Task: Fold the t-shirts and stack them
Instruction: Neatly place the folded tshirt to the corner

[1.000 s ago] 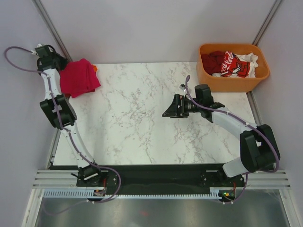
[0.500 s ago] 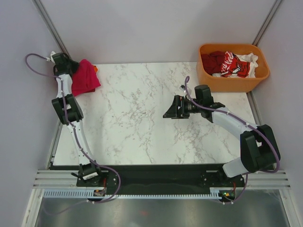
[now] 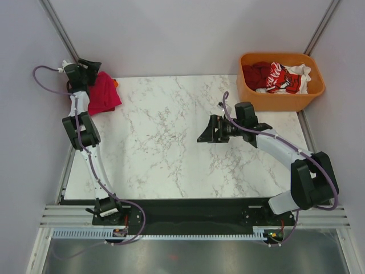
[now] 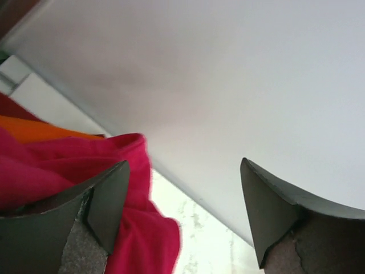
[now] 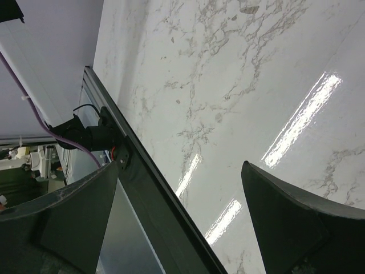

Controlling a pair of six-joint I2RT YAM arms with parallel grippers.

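A folded pile of t-shirts point(image 3: 104, 95) lies at the table's far left corner, pink-red on top with an orange layer point(image 3: 115, 83) peeking out behind. My left gripper point(image 3: 90, 67) hovers at the pile's back edge, open and holding nothing. In the left wrist view the pink-red cloth point(image 4: 134, 234) lies beside the left finger point(image 4: 108, 200), with the orange shirt point(image 4: 34, 130) behind it. My right gripper point(image 3: 206, 130) hangs open and empty over the middle of the table; the right wrist view shows marble and the table's dark front edge between its fingers point(image 5: 74, 211).
An orange plastic tub point(image 3: 279, 101) stands at the far right with unfolded shirts inside: dark red point(image 3: 255, 73), red with white print point(image 3: 281, 77) and white point(image 3: 301, 72). Grey walls close in behind and at both sides. The table point(image 3: 171, 142) is white marble.
My left gripper has opened and let go of the pink-red shirt, which now rests on the pile. The left wrist swung right along the back wall. The right arm barely moved.
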